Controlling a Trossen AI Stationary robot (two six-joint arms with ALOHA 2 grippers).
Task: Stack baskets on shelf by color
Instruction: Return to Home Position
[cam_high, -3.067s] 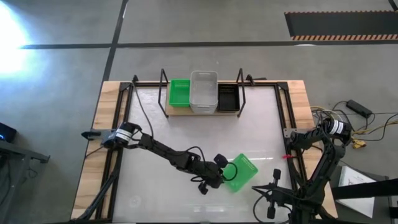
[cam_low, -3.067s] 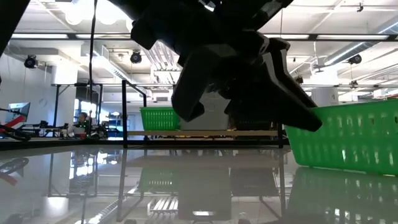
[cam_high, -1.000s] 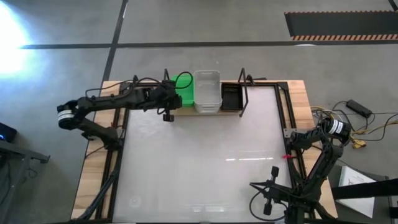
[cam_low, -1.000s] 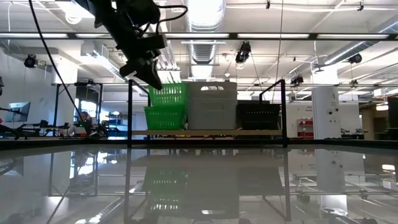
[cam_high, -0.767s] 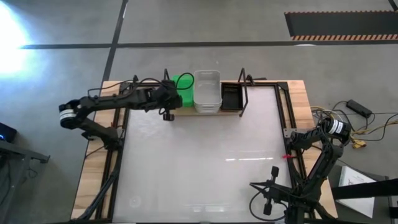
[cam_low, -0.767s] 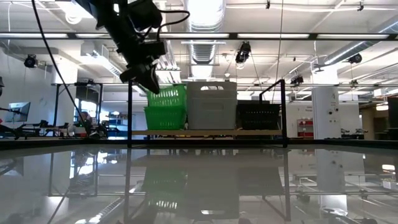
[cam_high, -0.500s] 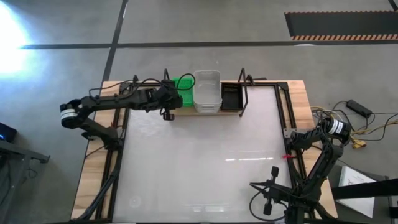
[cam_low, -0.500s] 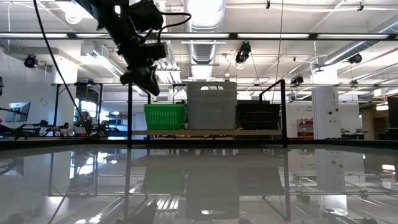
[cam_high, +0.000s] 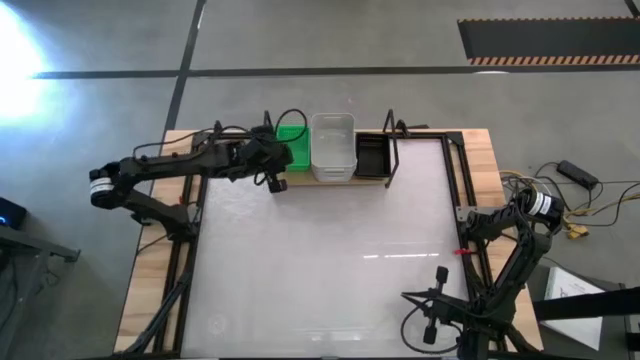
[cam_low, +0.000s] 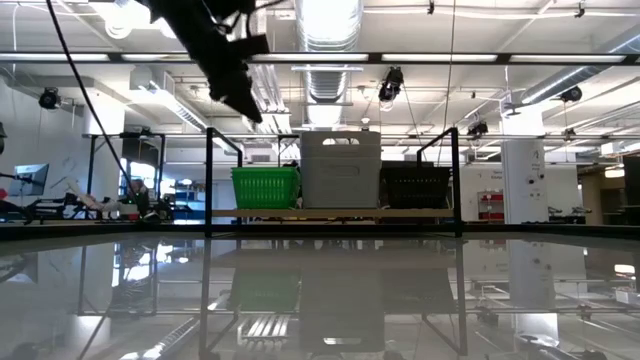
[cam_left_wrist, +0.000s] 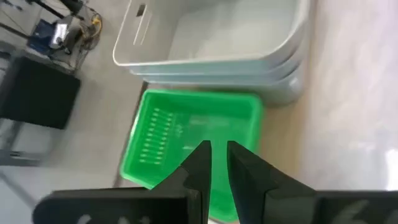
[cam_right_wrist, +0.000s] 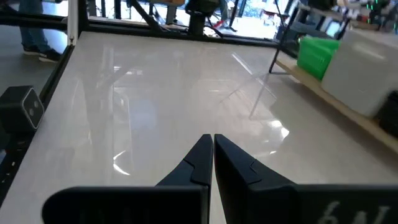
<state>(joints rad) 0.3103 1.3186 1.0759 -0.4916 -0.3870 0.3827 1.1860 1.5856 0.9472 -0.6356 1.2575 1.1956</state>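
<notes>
As every basket I can see sits on the shelf (cam_low: 330, 213), the sorting looks done to me
Along the tabletop's (cam_high: 320, 270) far edge the shelf carries the green baskets (cam_high: 297, 147) at its left end, the white baskets (cam_high: 333, 147) in the middle and the black baskets (cam_high: 367, 156) at its right end, each colour in its own pile, and no loose basket shows anywhere on the tabletop; I judge that only pulling back to rest is left. My left claw (cam_left_wrist: 217, 149) hangs above the shelf's left end, clear of the green pile, fingers nearly together with just a thin slit between them, gripping nothing and touching nothing. My right claw (cam_right_wrist: 212, 138) waits over the tabletop's near right corner, fingers pressed together, empty
</notes>
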